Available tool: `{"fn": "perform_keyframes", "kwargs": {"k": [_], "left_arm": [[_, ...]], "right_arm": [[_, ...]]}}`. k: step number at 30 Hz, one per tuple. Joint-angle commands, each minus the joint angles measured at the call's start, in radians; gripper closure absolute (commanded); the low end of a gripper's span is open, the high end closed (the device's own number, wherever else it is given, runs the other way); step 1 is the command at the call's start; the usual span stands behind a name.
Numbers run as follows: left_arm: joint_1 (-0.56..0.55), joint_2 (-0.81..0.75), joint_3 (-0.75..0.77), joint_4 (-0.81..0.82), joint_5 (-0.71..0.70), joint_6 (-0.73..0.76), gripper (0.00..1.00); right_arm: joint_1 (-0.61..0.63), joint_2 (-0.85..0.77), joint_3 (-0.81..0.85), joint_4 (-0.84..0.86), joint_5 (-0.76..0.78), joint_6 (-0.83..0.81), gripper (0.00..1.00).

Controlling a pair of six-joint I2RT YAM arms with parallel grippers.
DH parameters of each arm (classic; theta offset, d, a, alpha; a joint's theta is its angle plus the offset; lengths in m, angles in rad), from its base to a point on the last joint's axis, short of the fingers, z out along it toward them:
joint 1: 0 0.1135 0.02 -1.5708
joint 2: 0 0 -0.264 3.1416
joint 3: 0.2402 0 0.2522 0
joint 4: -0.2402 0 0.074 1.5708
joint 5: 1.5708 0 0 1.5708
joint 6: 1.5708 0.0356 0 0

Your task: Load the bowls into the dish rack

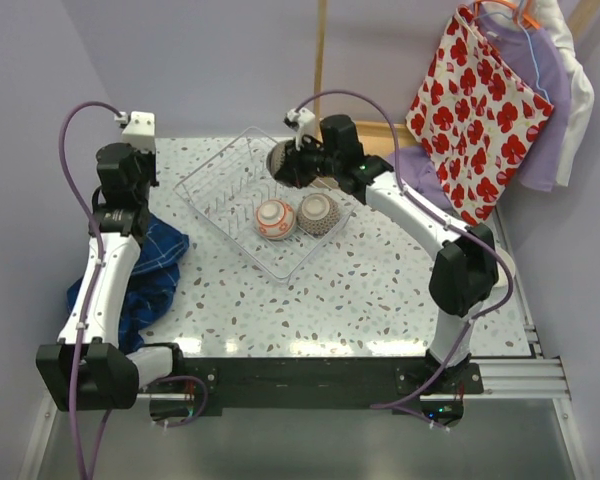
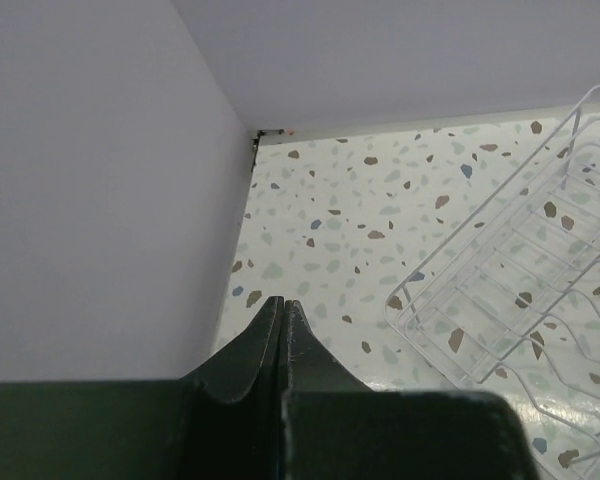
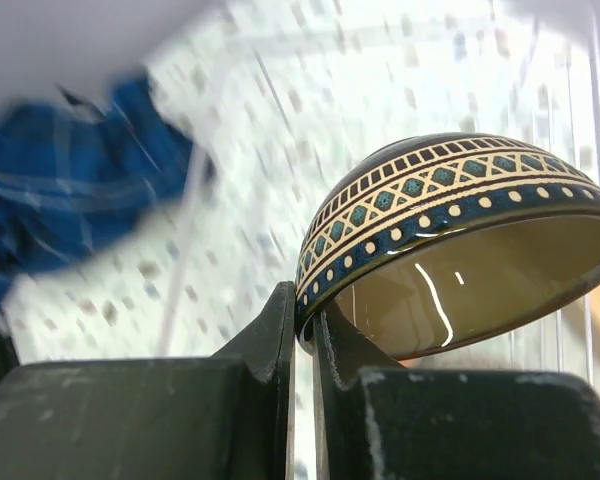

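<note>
Right gripper (image 3: 302, 300) is clamped on the rim of a dark bowl (image 3: 460, 230) with a blue-and-cream diamond band. One finger is inside the lip and one outside, the jaws nearly together with only the wall's thickness between them. From above, the bowl hangs at the far end of the dish rack (image 1: 195, 190). I can't tell whether it is clear of the prongs there.

Two bowls already sit in the rack's near half, side by side. One is a red-and-orange patterned bowl (image 1: 275, 220) and the other a brown net-patterned bowl (image 1: 318, 213).

My read on the bowl I'm holding is that it's rigid and glazed. The inside shines, so it's probably slick under the pads and likely to chip if it knocks a prong or a neighbour. It's small and probably light, but all its weight hangs off one side of my pinch, so it may try to pivot. The rim is the sensible place to hold it, since the rounded dome offers nothing to grip, and I'd want the fingers well down the wall.

Left gripper (image 2: 283, 305) is closed tip to tip on nothing. It sits over the speckled table (image 2: 380, 200) at the left, with a corner of the rack just to its right. A blue cloth (image 1: 155, 260) lies bunched by the left arm.
</note>
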Motion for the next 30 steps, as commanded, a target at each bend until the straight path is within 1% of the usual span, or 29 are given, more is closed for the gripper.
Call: {"fn": "perform_keyframes", "kwargs": {"k": [1,2,3,4,6,9,10,11,13,15,18,23,26,27,30], "left_arm": [[-0.002,-0.012,-0.035,0.053,0.046,-0.035,1.00],[-0.002,-0.010,-0.038,0.058,0.052,-0.035,1.00],[-0.002,-0.003,-0.040,0.059,0.056,-0.038,1.00],[-0.002,-0.001,-0.044,0.058,0.058,-0.044,1.00],[-0.002,0.008,-0.047,0.062,0.072,-0.047,1.00],[-0.002,0.017,-0.053,0.062,0.089,-0.055,1.00],[-0.002,0.020,-0.055,0.062,0.092,-0.058,1.00],[-0.002,0.022,-0.056,0.062,0.093,-0.060,1.00],[-0.002,0.022,-0.064,0.062,0.107,-0.061,1.00],[-0.002,0.022,-0.069,0.059,0.113,-0.060,1.00],[-0.002,0.020,-0.081,0.047,0.122,-0.057,1.00],[-0.002,0.022,-0.109,0.041,0.148,-0.066,1.00],[-0.002,0.026,-0.113,0.035,0.164,-0.070,1.00],[-0.002,0.029,-0.113,0.032,0.167,-0.072,1.00],[-0.002,0.037,-0.110,0.023,0.176,-0.064,1.00]], "right_arm": [[0.005,-0.126,-0.152,-0.015,0.154,-0.106,1.00],[0.005,-0.140,-0.171,-0.014,0.157,-0.107,1.00],[0.005,-0.146,-0.188,-0.011,0.195,-0.106,1.00],[0.012,-0.149,-0.208,-0.008,0.197,-0.078,1.00],[0.016,-0.137,-0.208,-0.046,0.176,-0.073,1.00],[0.016,-0.139,-0.232,-0.074,0.020,-0.066,1.00],[0.016,-0.146,-0.272,-0.063,-0.036,-0.061,1.00],[0.017,-0.157,-0.297,-0.022,-0.060,-0.053,1.00],[0.019,-0.169,-0.341,0.000,-0.119,-0.053,1.00],[0.020,-0.175,-0.357,0.020,-0.189,-0.043,1.00],[0.020,-0.185,-0.381,0.058,-0.356,-0.038,1.00],[0.023,-0.191,-0.401,0.073,-0.386,-0.047,1.00],[0.022,-0.156,-0.392,0.060,-0.462,-0.037,1.00],[0.022,-0.146,-0.391,0.064,-0.516,-0.027,1.00],[0.019,-0.099,-0.374,0.090,-0.582,-0.021,1.00]]}}
